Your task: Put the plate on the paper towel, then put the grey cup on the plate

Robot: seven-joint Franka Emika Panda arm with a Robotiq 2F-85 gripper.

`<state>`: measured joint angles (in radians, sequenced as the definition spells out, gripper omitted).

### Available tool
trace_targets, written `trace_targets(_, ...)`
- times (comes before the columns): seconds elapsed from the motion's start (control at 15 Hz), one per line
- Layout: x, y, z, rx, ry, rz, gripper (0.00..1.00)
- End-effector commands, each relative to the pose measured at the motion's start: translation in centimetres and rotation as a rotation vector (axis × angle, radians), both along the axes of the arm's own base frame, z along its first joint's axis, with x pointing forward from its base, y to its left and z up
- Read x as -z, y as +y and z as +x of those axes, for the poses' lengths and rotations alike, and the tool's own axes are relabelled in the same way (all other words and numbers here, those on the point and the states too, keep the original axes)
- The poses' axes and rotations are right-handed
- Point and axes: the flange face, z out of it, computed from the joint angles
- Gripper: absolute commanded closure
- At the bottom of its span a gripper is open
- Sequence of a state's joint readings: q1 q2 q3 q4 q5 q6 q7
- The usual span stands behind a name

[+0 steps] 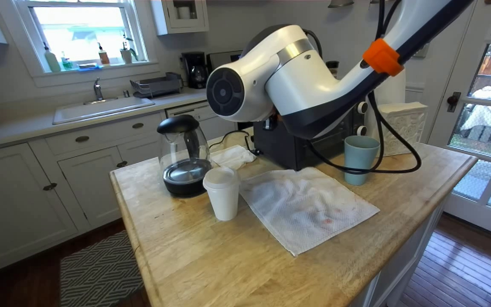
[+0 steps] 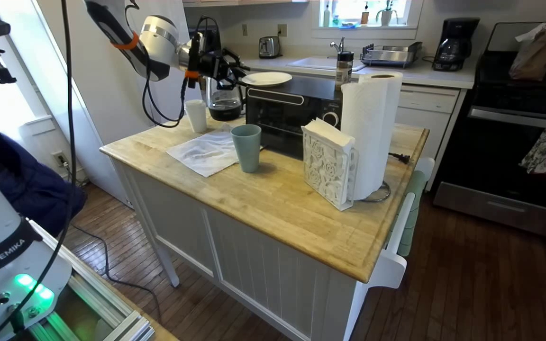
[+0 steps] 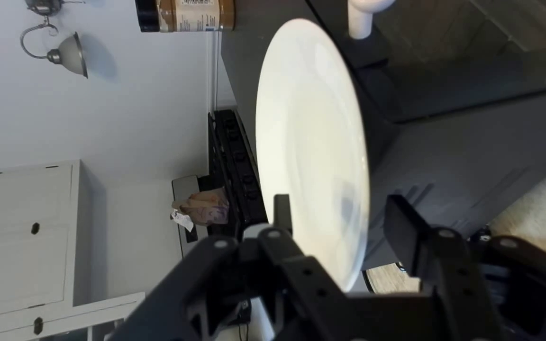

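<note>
Robot arm hangs over a wooden-topped kitchen island, its gripper at the edge of a white plate that lies on top of a black toaster oven. In the wrist view, the two fingers stand wide apart, with part of the plate's rim showing between them; one fingertip overlaps the plate's face from that angle, while the other is clear of its edge. The jaws are not clamped on the plate, though whether either finger touches it cannot be told.

In both exterior views, a white paper towel is spread, wrinkled, on the island in front of the oven. A grey-green cup stands upright just beside the towel; in an exterior view, a loop of black cable crosses in front of it. Near the towel's opposite side, a lidded white takeaway cup stands next to a glass kettle. Elsewhere on the island, a paper towel roll rises just behind a white openwork napkin holder, and a black-capped jar stands on the oven.
</note>
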<state>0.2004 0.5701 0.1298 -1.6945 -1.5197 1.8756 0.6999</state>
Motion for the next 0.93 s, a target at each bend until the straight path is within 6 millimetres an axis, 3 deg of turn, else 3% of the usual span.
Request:
trace_targets(0.0, -0.05, 0.21, 0.91, -0.001, 0.001, -0.028, 0.48)
trace_targets(0.27, -0.03, 0.09, 0.99, 0.002, 0.002, -0.024, 0.81)
trace_targets(0.87, 0.43, -0.18, 1.32, 0.01, 0.01, -0.022, 0.87)
